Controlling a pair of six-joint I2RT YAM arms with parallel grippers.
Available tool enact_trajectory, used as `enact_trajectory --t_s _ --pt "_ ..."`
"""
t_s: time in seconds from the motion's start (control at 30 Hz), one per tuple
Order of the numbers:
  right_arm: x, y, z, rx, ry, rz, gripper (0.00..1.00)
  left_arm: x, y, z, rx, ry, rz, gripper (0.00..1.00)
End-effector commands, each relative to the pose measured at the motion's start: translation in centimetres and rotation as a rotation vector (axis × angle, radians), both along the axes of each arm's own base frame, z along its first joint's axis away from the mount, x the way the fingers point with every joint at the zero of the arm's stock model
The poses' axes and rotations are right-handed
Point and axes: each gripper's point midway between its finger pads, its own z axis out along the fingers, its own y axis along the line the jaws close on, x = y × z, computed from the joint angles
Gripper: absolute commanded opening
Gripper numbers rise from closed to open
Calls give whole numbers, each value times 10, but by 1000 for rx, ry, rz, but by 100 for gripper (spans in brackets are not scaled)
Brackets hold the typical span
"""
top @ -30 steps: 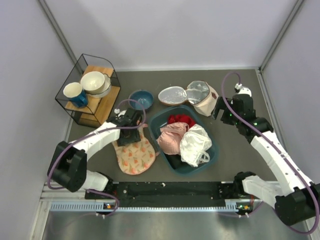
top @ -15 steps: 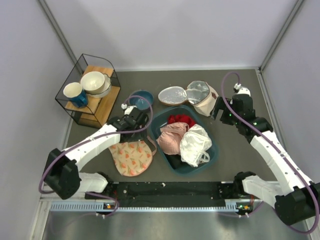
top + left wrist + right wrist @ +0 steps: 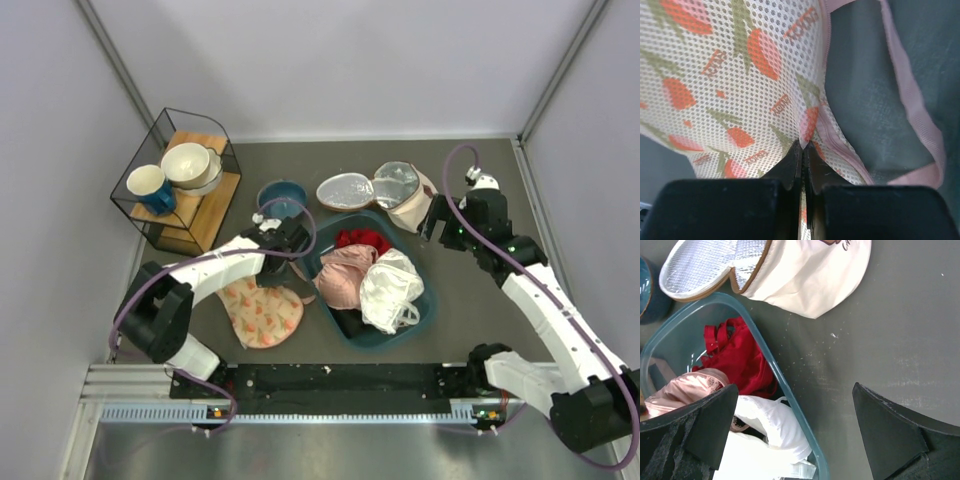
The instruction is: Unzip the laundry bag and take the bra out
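Note:
The laundry bag [image 3: 262, 312] lies flat on the table left of the teal basin [image 3: 428, 300]. Up close, the laundry bag [image 3: 740, 90] is peach mesh with an orange-red print, and its pink loop strap [image 3: 910, 100] trails to the right. My left gripper [image 3: 290, 262] is at the bag's upper right edge. In the left wrist view the left gripper [image 3: 803, 146] is shut, pinching a fold of mesh beside the zip seam. My right gripper [image 3: 440, 222] hovers open above the table by the basin's far right corner; the right gripper [image 3: 795, 390] holds nothing. The bra is in the basin.
The basin [image 3: 770, 365] holds a red garment [image 3: 362, 240], a pale pink lacy garment [image 3: 345, 275] and a white glossy bundle [image 3: 390, 290]. A beige pouch with silver lining [image 3: 405, 200] lies open behind it. A blue bowl [image 3: 282, 197] and a wire rack with cups [image 3: 180, 180] stand at the left.
My left gripper moved right along the bag's top edge toward the basin, then shut on the mesh. The bag shifted slightly. The right arm stayed still.

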Motion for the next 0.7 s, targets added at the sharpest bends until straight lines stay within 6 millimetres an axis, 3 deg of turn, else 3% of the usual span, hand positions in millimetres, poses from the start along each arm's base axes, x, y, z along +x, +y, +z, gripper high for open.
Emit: enact_trajectory --t_s 0.0,0.13,0.17,0.27,0.33,0.37,0.5,0.67 --pt "-2 11 29 31 -104 77 99 20 3 59 -14 -165 -2 0" --pt "-9 42 46 65 -130 209 98 24 -5 125 -157 -320 -39 0" --pt "-15 62 57 68 -153 280 98 25 -8 136 -191 -348 -48 0" --pt "-20 92 78 37 -202 370 98 28 -17 179 -301 -469 -70 0" --pt "-31 124 79 41 -192 473 98 30 -19 204 -349 -530 -72 0" --pt "-35 137 88 65 -199 512 98 30 -20 211 -365 -544 -73 0" --pt "-62 188 90 111 -182 678 98 34 -25 233 -418 -584 -68 0" --pt "-85 227 94 171 -186 804 98 40 -30 237 -428 -579 -73 0"
